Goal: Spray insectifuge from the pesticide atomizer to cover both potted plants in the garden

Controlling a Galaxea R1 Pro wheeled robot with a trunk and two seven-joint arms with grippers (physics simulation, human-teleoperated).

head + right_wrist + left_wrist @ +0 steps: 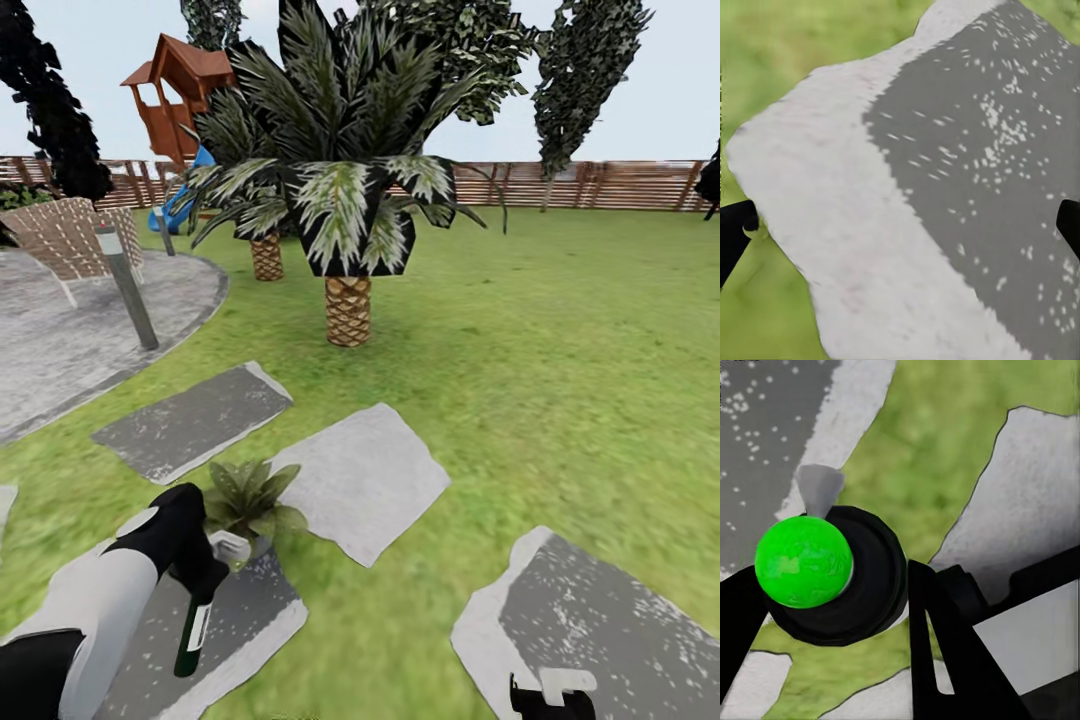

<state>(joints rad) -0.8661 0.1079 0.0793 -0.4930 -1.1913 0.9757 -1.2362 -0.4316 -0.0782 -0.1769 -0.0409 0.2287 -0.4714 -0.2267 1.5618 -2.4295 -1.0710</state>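
Observation:
My left gripper (205, 582) is shut on the pesticide atomizer (192, 632), a slim dark-green bottle with a white label that hangs down at the lower left. Its whitish spray head (231, 549) points at a potted plant (248, 497), a low rosette of green leaves right beside it, between stepping stones. In the left wrist view the atomizer's green dot (802, 561) sits between my black fingers (945, 645). The second potted plant is out of view. My right gripper (552, 695) is open, low at the bottom edge over a grey stepping stone (945, 187).
Two palm trees (347, 200) stand ahead on the lawn. A grey bollard lamp (128, 285) and a wicker chair (60, 235) are on the round stone patio (60, 350) at the left. A wooden fence (600, 185) bounds the far side. Open grass lies to the right.

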